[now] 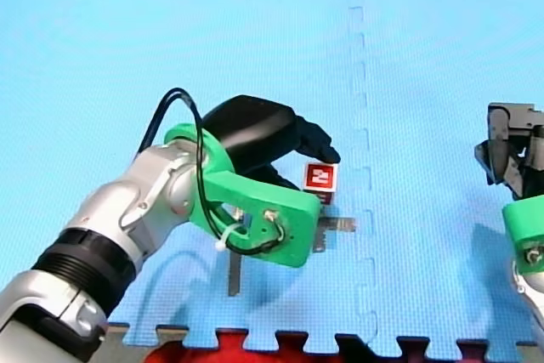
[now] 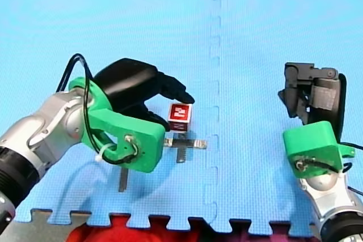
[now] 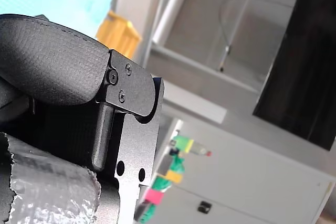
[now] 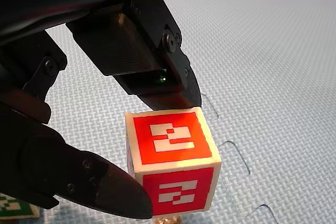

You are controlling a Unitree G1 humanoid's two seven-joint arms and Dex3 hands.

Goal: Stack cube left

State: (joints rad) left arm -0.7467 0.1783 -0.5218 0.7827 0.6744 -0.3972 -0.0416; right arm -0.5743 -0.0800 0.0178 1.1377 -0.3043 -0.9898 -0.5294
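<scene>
In the head views, the cube is seen at the middle of the blue mat, just beside a cross of grey tape. The left hand is clamped about it. Whether the cube rests on the mat or is raised cannot be told. The right hand is held well apart at the mat's right side with nothing in it; whether it is open or closed cannot be told.

In the first wrist view, a black hand is shown against a grey cabinet.

In the second wrist view, the cube is pinched between one finger at its far top edge and another at its near lower corner. Such a diagonal, edge-only hold is judged weak. The cube could be tipped or dropped in transit, or set down skewed.
</scene>
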